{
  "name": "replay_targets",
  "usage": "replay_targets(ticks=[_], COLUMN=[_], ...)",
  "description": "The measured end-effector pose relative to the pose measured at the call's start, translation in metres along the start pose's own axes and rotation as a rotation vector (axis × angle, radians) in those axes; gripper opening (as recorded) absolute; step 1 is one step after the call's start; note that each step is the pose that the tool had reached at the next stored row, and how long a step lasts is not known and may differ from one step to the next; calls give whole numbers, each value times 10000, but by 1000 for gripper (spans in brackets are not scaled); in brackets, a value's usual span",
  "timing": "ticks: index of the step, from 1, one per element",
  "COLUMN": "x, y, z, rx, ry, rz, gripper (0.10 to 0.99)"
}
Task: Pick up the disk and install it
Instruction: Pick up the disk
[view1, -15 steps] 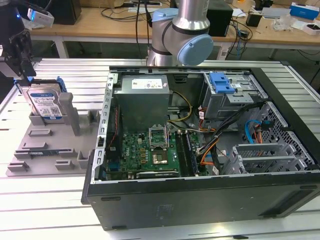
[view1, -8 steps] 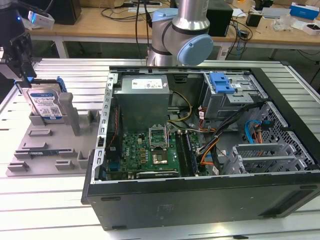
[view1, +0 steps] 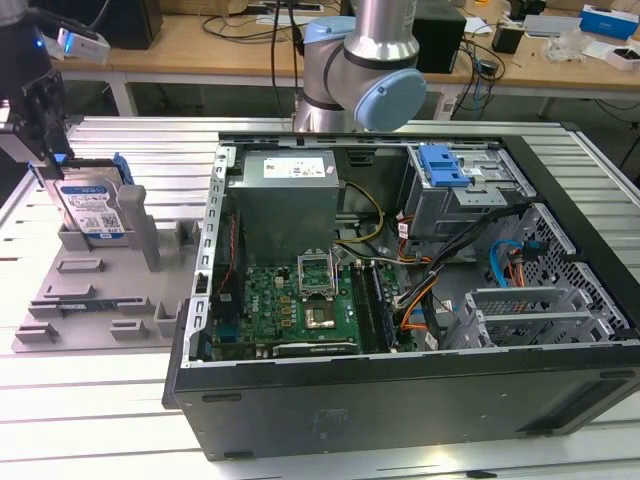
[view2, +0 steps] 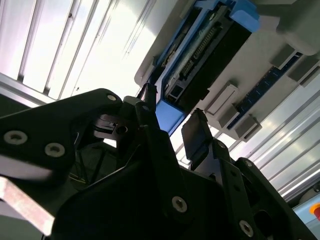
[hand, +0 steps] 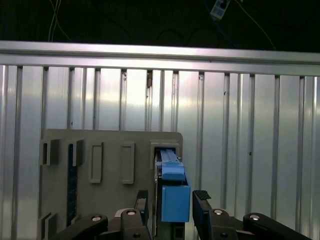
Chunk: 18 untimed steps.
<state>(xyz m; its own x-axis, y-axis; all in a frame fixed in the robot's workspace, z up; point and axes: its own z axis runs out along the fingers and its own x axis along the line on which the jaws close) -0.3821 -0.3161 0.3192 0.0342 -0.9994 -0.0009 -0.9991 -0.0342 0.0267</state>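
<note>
Slotted aluminium table (view1: 90, 420) | disk (view1: 92, 208) stands on edge in grey fixture tray (view1: 90, 300), at the exterior view's left of open computer case (view1: 400, 410) | gripper (hand: 171, 194) spread, straddling blue carrier, not clamped | judgement: centre first, close squarely on flat faces.

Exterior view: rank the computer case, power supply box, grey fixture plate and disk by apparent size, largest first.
1. computer case
2. grey fixture plate
3. power supply box
4. disk, standing upright in the plate, clearly the smallest
</note>
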Motion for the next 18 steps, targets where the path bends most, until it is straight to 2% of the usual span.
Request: replay_targets(ticks=[18], x=[0], y=[-1], z=[130], rx=[-1], ry=[0], rz=[-6], gripper=[482])
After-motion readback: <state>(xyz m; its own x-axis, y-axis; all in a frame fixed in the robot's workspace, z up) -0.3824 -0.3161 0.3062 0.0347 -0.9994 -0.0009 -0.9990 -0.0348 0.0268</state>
